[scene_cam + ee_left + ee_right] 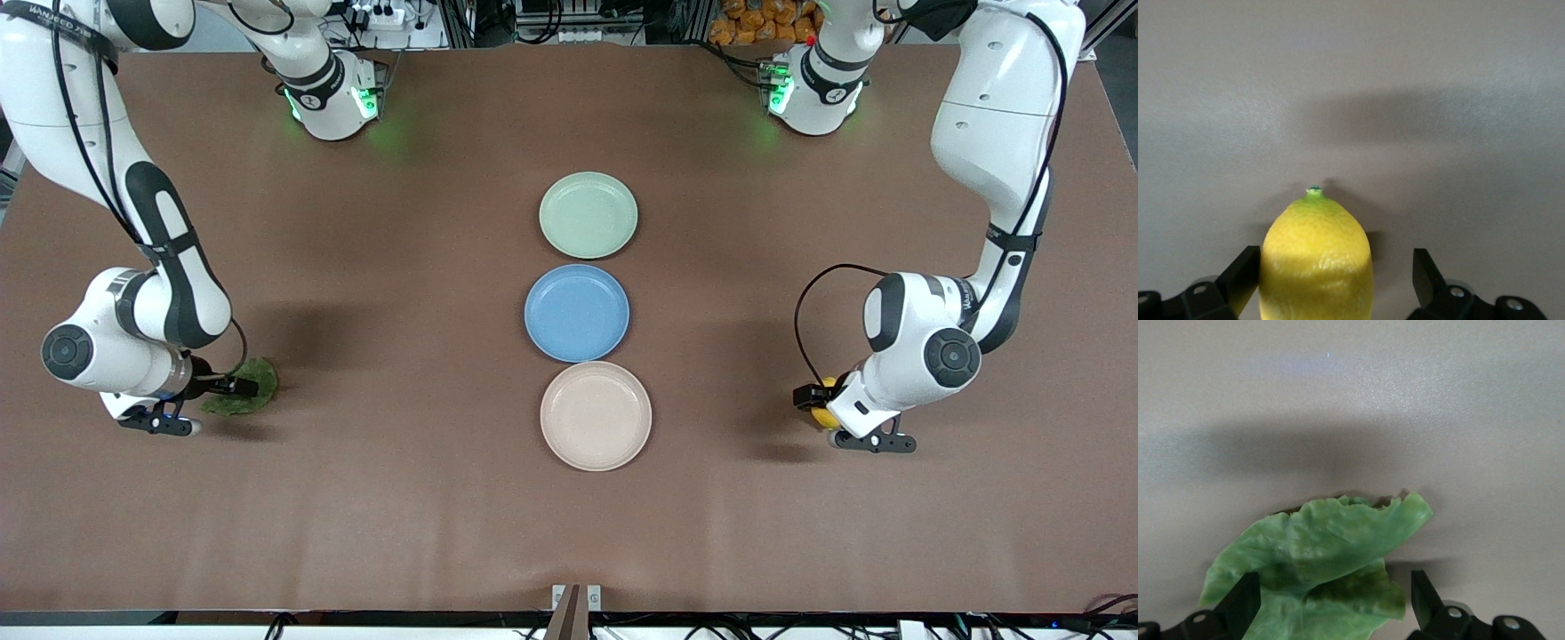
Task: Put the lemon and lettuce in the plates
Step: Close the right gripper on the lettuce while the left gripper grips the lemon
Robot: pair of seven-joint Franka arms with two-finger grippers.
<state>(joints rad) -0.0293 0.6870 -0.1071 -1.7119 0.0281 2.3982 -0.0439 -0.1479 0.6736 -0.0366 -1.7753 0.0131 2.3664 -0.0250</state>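
Observation:
The yellow lemon [829, 411] [1317, 260] lies on the table toward the left arm's end. My left gripper [820, 402] [1337, 263] is low around it, open, with one finger against its side and a gap at the other. The dark green lettuce [245, 389] [1318, 573] lies flat on the table toward the right arm's end. My right gripper [228, 387] [1336, 587] is low over it, open, with a finger at each side of the leaf. The mint green plate [588, 215] and the beige plate [596, 415] stand bare in the table's middle.
A blue plate [577, 312] sits between the mint green and beige plates, the three in a row running toward the front camera. Both arm bases stand along the table's back edge.

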